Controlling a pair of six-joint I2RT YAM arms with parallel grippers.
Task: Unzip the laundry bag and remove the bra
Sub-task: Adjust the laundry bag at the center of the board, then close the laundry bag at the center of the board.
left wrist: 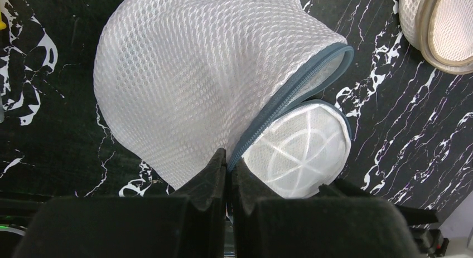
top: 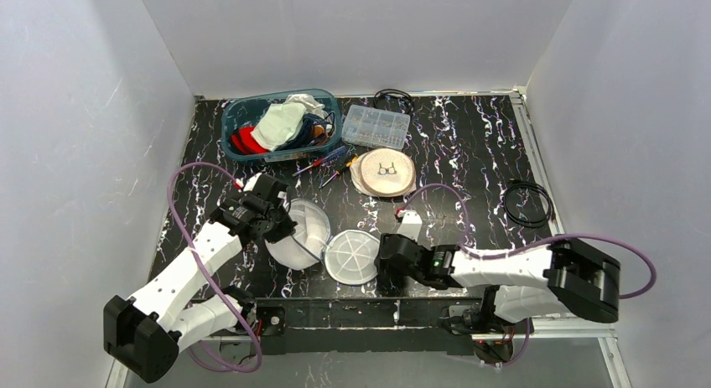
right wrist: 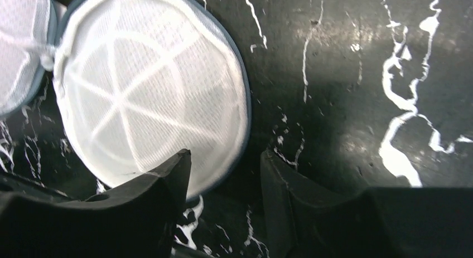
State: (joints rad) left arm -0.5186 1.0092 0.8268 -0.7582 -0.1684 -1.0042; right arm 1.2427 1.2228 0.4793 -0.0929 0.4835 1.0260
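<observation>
The white mesh laundry bag lies unzipped in two halves: a domed half (top: 303, 227) and a flat ribbed half (top: 352, 256). My left gripper (top: 279, 229) is shut on the blue zipper edge (left wrist: 290, 96) of the domed half (left wrist: 195, 74), with its fingertips (left wrist: 228, 160) pinched at the seam. My right gripper (top: 387, 258) is open beside the flat half (right wrist: 145, 96). Its left finger (right wrist: 167, 174) overlaps that half's rim, and the right finger rests over bare table. A round beige mesh bag lies on the table behind the bag and shows in the left wrist view (left wrist: 440, 29).
A blue basket (top: 233, 120) of clothes stands at the back left. A clear parts box (top: 376, 125) is beside it. Screwdrivers (top: 329, 162) lie in front of the basket. A black cable (top: 528, 205) is coiled at the right.
</observation>
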